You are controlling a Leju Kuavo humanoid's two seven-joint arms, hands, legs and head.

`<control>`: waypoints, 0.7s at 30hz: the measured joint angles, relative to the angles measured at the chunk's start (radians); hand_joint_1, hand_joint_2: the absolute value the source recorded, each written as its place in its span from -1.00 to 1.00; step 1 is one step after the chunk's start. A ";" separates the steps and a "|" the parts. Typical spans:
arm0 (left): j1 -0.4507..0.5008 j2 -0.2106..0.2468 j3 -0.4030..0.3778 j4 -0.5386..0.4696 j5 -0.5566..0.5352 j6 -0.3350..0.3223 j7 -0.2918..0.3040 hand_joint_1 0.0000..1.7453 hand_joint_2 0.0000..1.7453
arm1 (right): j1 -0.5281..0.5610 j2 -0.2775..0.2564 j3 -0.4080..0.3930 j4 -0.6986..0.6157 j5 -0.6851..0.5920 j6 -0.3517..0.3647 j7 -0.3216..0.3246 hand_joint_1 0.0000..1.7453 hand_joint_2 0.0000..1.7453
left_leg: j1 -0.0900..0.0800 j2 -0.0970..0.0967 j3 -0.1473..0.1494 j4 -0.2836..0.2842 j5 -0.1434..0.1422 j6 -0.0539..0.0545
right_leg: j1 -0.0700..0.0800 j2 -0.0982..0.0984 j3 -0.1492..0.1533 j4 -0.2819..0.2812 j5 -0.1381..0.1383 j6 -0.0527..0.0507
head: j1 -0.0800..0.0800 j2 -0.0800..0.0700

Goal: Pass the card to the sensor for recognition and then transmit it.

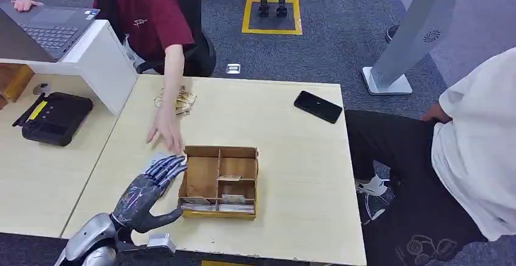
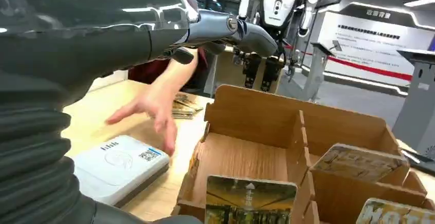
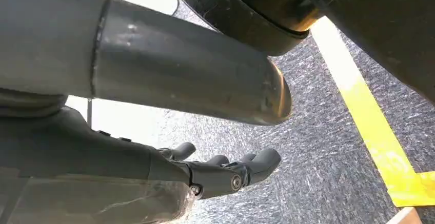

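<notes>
— Left hand: state and position?
— Released, holding nothing; fingers extended and apart, thumb out to the side. It hovers over the surface, just left of the wooden box, fingers reaching over the white card sensor.

— Right hand?
— Hangs over grey carpet beside a yellow floor stripe. Fingers extended, nothing seen in them.

— Cards?
— Several cards lie in the box's near compartments; in the left wrist view one stands upright at the near wall. A loose pile of cards lies on the surface farther back, near the person in the dark red shirt.

— Person's hand?
— Reaches down over the surface, just beyond the robot's fingers, above the sensor. Whether it touches the sensor, cannot tell.

— Other items?
— Black phone at the far right of the surface; laptop and black device on the adjoining desk; a second person in a white shirt at the right.
</notes>
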 joint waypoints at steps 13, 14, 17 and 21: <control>-0.001 0.027 -0.024 0.000 -0.137 0.073 0.055 -1.00 1.00 | 0.000 0.000 0.000 0.000 0.000 0.000 -0.003 -1.00 -1.00 | 0.000 0.000 0.000 0.000 0.000 0.000 | 0.000 0.000 0.000 0.000 0.000 0.000 | 0.000 0.000; -0.001 0.030 -0.028 0.000 -0.141 0.077 0.057 -1.00 1.00 | -0.001 0.000 0.000 0.000 0.000 0.000 -0.005 -1.00 -1.00 | 0.000 0.000 0.000 0.000 0.000 0.000 | 0.000 0.000 0.000 0.000 0.000 0.000 | 0.000 0.000; -0.003 0.037 -0.030 0.000 -0.140 0.078 0.057 -1.00 1.00 | -0.001 0.000 0.000 0.000 0.001 0.002 -0.005 -1.00 -1.00 | 0.000 0.000 0.000 0.000 0.000 0.000 | 0.000 0.000 0.000 0.000 0.000 0.000 | 0.000 0.000; -0.008 0.039 -0.037 0.000 -0.125 0.074 0.057 -1.00 1.00 | -0.001 0.000 0.000 0.000 0.005 0.002 -0.006 -1.00 -1.00 | 0.000 0.000 0.000 0.000 0.000 0.000 | 0.000 0.000 0.000 0.000 0.000 0.000 | 0.000 0.000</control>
